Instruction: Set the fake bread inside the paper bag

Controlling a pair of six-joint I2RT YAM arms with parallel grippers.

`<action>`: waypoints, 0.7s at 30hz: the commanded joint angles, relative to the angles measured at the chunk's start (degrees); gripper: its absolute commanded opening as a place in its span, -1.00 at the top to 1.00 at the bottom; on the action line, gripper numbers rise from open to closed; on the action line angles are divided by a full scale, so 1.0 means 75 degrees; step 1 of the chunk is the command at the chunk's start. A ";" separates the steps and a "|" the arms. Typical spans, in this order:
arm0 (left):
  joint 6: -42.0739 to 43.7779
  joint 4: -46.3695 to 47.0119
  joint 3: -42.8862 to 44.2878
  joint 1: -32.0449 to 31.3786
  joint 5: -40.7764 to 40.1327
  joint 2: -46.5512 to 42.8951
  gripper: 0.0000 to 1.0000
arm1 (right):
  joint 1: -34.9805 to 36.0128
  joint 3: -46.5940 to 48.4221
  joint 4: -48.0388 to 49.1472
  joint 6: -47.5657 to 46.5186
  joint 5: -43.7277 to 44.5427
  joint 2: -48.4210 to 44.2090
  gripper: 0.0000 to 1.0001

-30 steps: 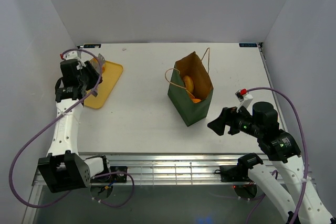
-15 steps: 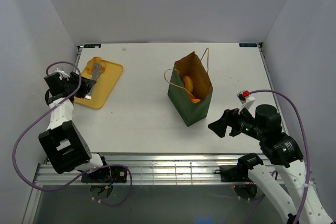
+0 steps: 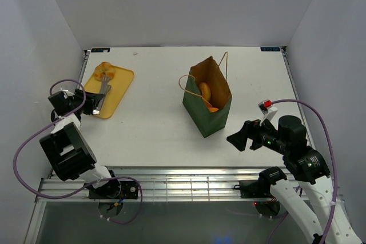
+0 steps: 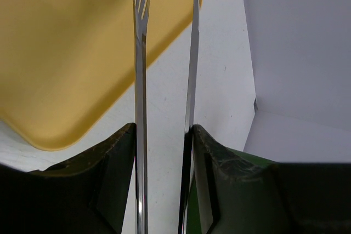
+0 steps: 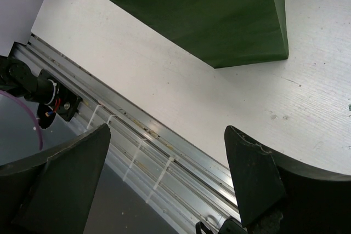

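Observation:
The dark green paper bag (image 3: pixel 208 107) stands open in the middle of the table, and golden bread pieces (image 3: pixel 205 91) show inside it. One orange bread piece (image 3: pixel 104 71) lies at the far end of the yellow tray (image 3: pixel 121 82). My left gripper (image 3: pixel 89 103) is at the tray's near left edge, part open around the metal tongs (image 3: pixel 103 90). The tong tips are empty, a little short of the bread. In the left wrist view the tongs (image 4: pixel 141 53) run between my fingers over the tray (image 4: pixel 60 53). My right gripper (image 3: pixel 238 137) is open and empty, right of the bag's base (image 5: pixel 208 15).
White walls close in the table on the left, the back and the right. A metal rail (image 5: pixel 142 130) runs along the table's front edge, under my right gripper. The bag's string handles (image 3: pixel 224 61) stick up at its left and right sides.
My left arm has come down and turned, lowering the tongs toward the bread on the tray. The bread stays on the tray. The right arm has barely moved.

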 commanded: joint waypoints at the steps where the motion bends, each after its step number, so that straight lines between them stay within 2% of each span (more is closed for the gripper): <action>1: -0.0542 0.0884 -0.0157 0.0065 0.0430 0.0029 -0.08 | 0.0018 -0.0062 0.0244 -0.0145 -0.0103 -0.0089 -0.80; 21: -0.1374 0.2067 -0.0451 0.0440 0.0126 0.1294 -0.10 | 0.0018 -0.0085 0.0280 -0.0110 -0.0068 0.0215 -0.81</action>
